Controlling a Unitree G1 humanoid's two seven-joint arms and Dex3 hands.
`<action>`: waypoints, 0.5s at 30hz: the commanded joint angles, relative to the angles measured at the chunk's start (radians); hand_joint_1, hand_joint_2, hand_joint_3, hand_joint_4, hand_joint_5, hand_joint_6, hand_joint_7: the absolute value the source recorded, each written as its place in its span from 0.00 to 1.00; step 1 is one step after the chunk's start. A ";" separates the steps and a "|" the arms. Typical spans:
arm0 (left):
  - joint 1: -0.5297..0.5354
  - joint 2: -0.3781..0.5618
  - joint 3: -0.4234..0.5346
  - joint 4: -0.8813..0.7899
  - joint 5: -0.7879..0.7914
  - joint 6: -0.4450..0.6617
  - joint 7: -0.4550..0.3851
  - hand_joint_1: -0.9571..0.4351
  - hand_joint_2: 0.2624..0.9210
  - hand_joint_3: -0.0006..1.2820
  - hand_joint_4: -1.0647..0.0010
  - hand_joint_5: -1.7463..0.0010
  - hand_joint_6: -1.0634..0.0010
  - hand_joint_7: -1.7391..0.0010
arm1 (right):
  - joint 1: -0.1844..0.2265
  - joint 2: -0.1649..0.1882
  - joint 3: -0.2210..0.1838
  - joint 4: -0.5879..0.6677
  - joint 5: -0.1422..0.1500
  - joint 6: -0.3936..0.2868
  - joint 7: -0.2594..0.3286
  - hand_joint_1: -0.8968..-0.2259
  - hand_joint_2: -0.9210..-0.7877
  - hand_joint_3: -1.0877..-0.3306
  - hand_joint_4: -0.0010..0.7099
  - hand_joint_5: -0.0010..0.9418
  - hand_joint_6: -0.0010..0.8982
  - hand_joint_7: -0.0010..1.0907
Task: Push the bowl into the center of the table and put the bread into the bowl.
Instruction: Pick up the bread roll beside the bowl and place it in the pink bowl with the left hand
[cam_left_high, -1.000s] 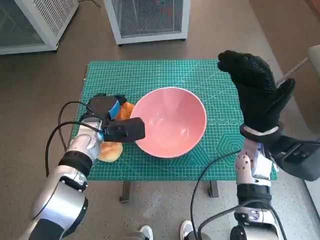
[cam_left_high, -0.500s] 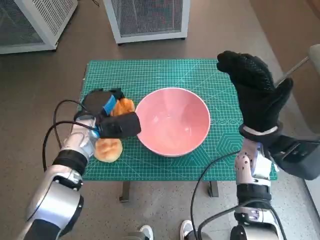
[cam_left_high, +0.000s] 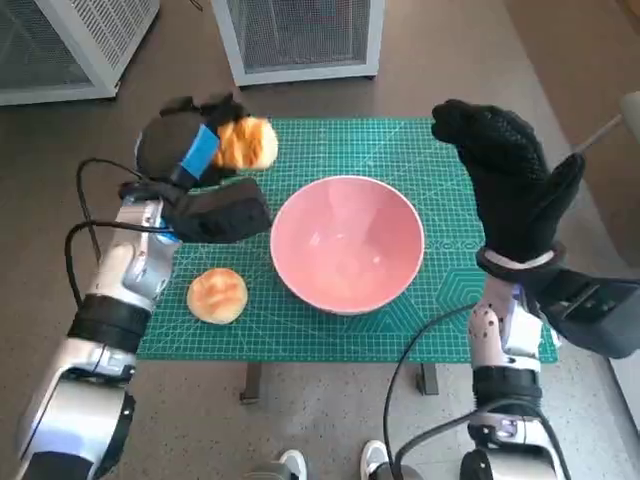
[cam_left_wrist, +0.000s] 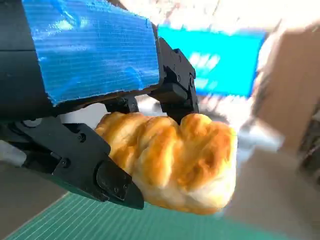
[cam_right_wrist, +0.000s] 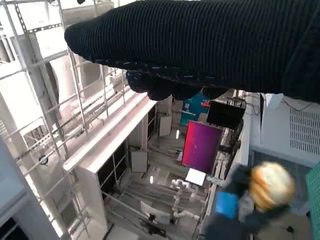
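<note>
A pink bowl sits near the middle of the green cutting mat. My left hand holds a golden twisted bread lifted above the mat's far left part; in the left wrist view the bread is pinched between the black fingers. A second round bun lies on the mat left of the bowl. My right hand in its black glove is raised above the mat's right side, fingers spread, holding nothing. The right wrist view shows the glove and, blurred, the held bread.
Two white mesh cabinets stand on the floor beyond the table. Black cables loop beside my left arm. Shoes of a person show below the table's near edge.
My left hand has risen from the mat with the twisted bread and moved toward the far left. The round bun stays on the mat. The right hand has hardly moved.
</note>
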 joint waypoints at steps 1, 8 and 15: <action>0.090 0.012 0.054 -0.229 -0.006 0.011 -0.016 0.69 0.99 0.02 0.29 0.39 0.36 0.35 | 0.013 -0.007 0.001 0.018 0.000 0.017 0.014 0.48 0.00 0.70 0.42 0.00 0.05 0.53; 0.140 -0.030 0.065 -0.434 -0.006 0.043 -0.091 0.69 0.99 0.02 0.28 0.39 0.36 0.35 | 0.014 -0.005 0.001 0.022 -0.006 0.011 0.009 0.48 0.00 0.70 0.42 0.00 0.05 0.53; 0.160 -0.073 0.051 -0.525 -0.034 0.013 -0.171 0.69 0.98 0.01 0.25 0.39 0.33 0.38 | 0.013 -0.004 0.004 0.022 -0.011 0.009 0.007 0.49 0.00 0.69 0.42 0.00 0.05 0.53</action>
